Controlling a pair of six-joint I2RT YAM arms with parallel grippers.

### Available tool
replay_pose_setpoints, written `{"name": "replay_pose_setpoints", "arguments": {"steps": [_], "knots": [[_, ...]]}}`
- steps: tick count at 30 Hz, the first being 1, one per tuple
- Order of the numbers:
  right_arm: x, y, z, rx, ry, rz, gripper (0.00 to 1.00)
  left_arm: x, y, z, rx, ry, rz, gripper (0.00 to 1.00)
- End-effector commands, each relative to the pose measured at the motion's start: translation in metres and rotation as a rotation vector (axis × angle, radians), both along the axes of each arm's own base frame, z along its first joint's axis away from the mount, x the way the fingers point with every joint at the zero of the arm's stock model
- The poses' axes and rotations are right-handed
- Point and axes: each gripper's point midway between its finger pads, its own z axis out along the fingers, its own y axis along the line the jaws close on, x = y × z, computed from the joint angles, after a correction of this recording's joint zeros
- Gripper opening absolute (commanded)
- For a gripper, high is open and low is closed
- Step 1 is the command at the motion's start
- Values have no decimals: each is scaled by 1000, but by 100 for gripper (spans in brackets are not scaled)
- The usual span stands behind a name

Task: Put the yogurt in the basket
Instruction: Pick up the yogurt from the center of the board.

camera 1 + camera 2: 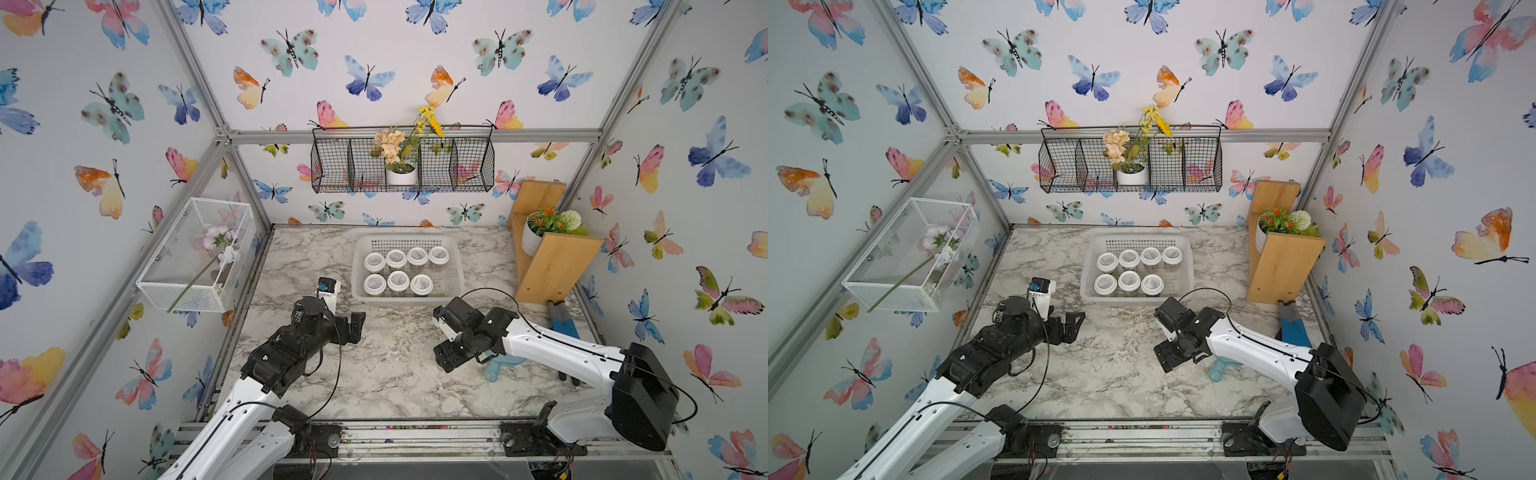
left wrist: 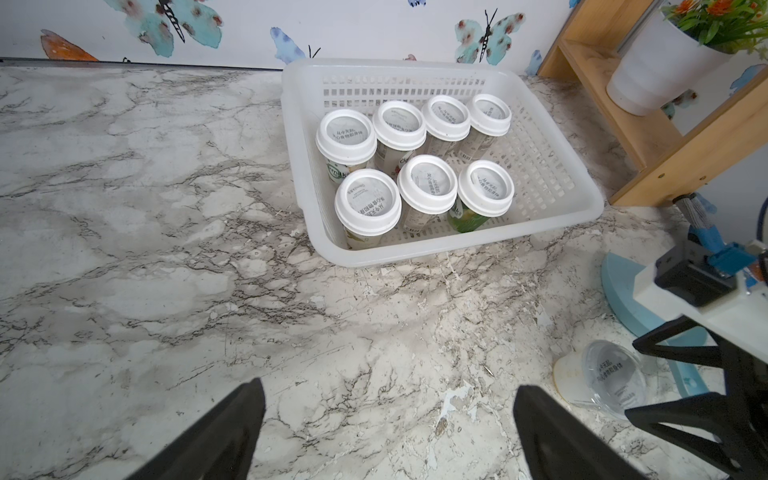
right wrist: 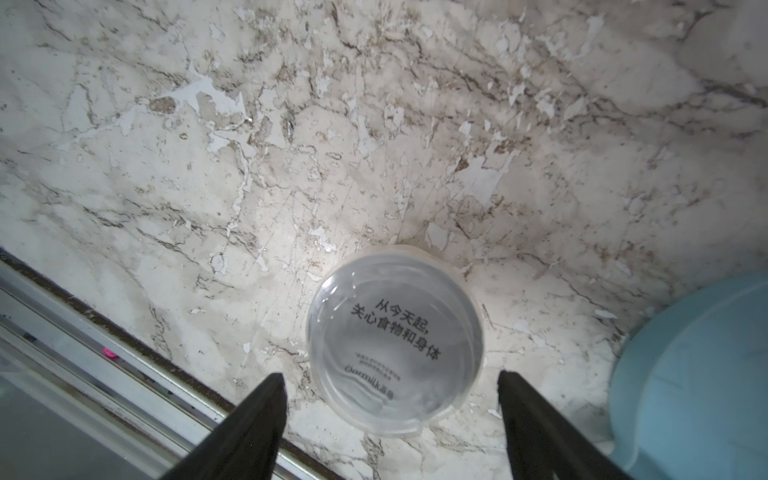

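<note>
**7 In, 1 Out**

On the left wall, a white wire-mesh box point(image 1: 195, 253) holds an artificial flower. Beside it, over the marble tabletop point(image 1: 386, 374), the left gripper point(image 2: 388, 386) hangs with its fingers spread wide and nothing between them. It sits near the front left corner of the white perforated basket point(image 2: 457, 245).

The basket sits toward the back centre of the table. It holds 7 yogurt jars point(image 2: 427, 184), all upright under white-rimmed lids, 4 in the back row and 3 in the front. They fill the basket's left part, and bare perforated floor shows at its right end.

Right of the basket's front edge, the right gripper point(image 3: 390, 376) points down at the table. The 8th jar point(image 3: 395, 340) rests beneath it on the marble, outside the basket, its clear lid printed with black Chinese characters. In the right wrist view the black fingers stand released on either side of that lid, with a gap at each side and no grasp on it. Both top views hide the jar under the gripper, and whether it stands straight cannot be told.

A pale-blue plastic item point(image 3: 685, 374) lies just beside the jar. Farther right, a blue-handled brush point(image 1: 561, 322) lies at the foot of a wooden shelf point(image 1: 557, 266) that carries a potted plant point(image 1: 548, 222).
</note>
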Motion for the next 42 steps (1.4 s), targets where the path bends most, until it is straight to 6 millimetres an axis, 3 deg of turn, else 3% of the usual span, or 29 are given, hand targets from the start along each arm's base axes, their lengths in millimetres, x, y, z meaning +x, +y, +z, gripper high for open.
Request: {"name": "replay_pose_setpoints", "arguments": {"steps": [1,19,28,42], "knots": [[3,-2,4,-38,-14,3,83,-2,-6,-1,-8,1,-36,100],[1,0,-4,-58,14,15,79,-2,-7,-1,-8,2,-38,100],[-1,1,-9,-68,21,19,72,-2,-7,-1,-9,1,-38,100],[-1,1,-12,-92,16,17,74,-2,-7,0,-11,-2,-37,100]]}}
